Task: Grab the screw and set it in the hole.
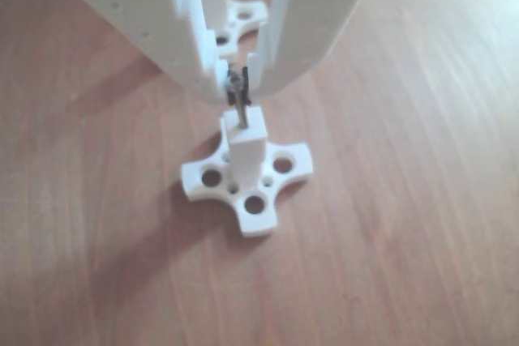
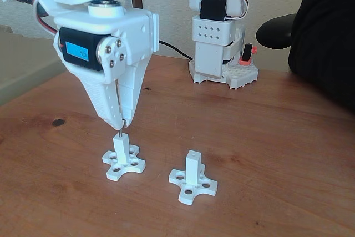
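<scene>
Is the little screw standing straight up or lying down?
Standing upright. In the other view the screw hangs straight down from the closed gripper, its tip at the top of the white post. Whether it is in the hole, cannot tell.

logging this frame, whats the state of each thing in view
gripper: shut on the screw, just above the near post
screw: upright, tip at the post top
near post: upright, under the screw
other post: upright, hole on top unfilled
</scene>
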Tool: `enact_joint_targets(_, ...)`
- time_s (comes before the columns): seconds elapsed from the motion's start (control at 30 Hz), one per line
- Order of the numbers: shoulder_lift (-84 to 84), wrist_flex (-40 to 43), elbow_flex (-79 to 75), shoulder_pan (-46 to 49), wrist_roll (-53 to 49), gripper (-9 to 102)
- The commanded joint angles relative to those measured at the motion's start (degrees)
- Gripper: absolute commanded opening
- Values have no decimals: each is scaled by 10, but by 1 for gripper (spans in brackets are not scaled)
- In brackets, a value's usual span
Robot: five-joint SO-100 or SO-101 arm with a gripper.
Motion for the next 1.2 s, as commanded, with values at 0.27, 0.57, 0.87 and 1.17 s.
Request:
enact_joint_targets(0.27, 22, 11, -98, -11, -5, -4)
enact_joint_targets(0.57, 27, 52, -118, -30, 2, -4)
enact_joint_targets(0.87, 54, 90, -121, -81, 19, -4)
enact_joint_targets(1.17, 82, 96, -98, -130, 41, -4)
